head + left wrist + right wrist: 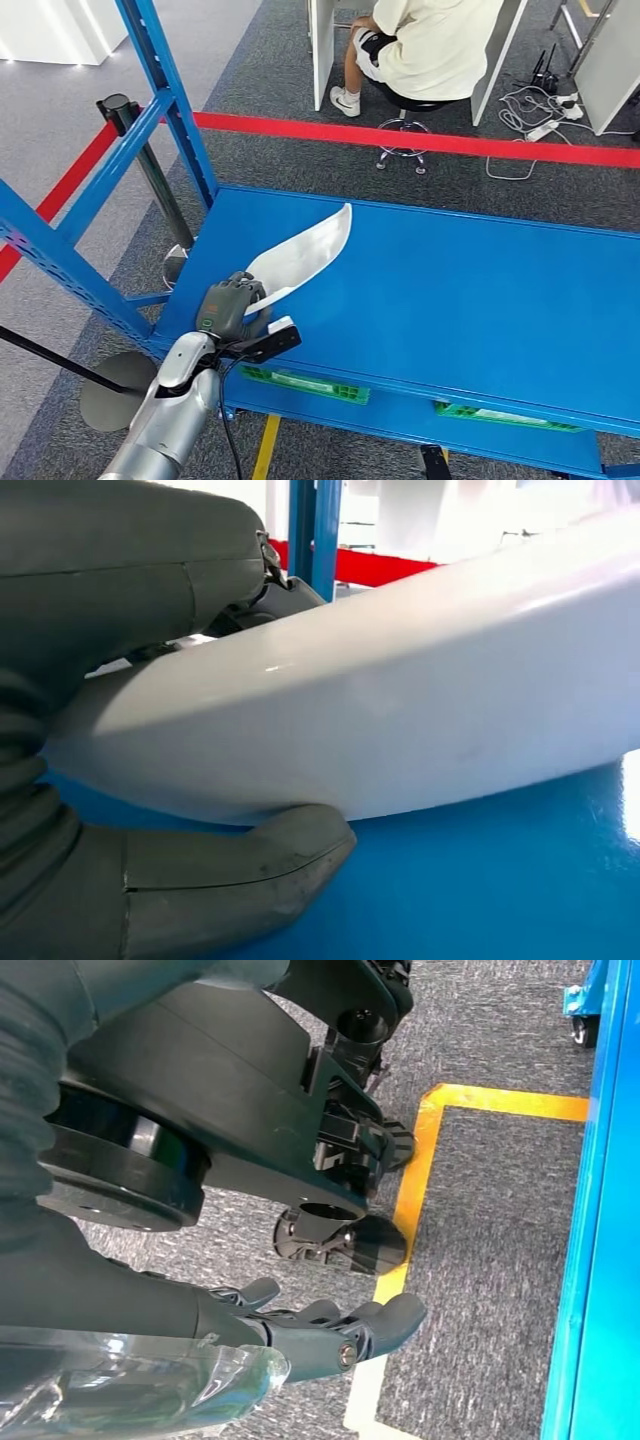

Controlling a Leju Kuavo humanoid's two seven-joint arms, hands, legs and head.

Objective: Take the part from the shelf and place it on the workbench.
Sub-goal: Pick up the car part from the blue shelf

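Observation:
The part is a long, white, curved, blade-shaped piece. It lies low over the blue shelf surface, its tip pointing away from me. My left hand grips its near end at the shelf's front left corner. In the left wrist view the thick thumb lies under the part and the fingers wrap over its top. Whether the part touches the blue surface I cannot tell. My right hand hangs beside the shelf above the carpet, its fingers stretched out and holding nothing.
Blue shelf uprights rise at the left. Behind the shelf runs a red barrier belt from a dark post. A person sits on a stool beyond it. Green crates show below the front edge. A yellow floor line runs by the shelf.

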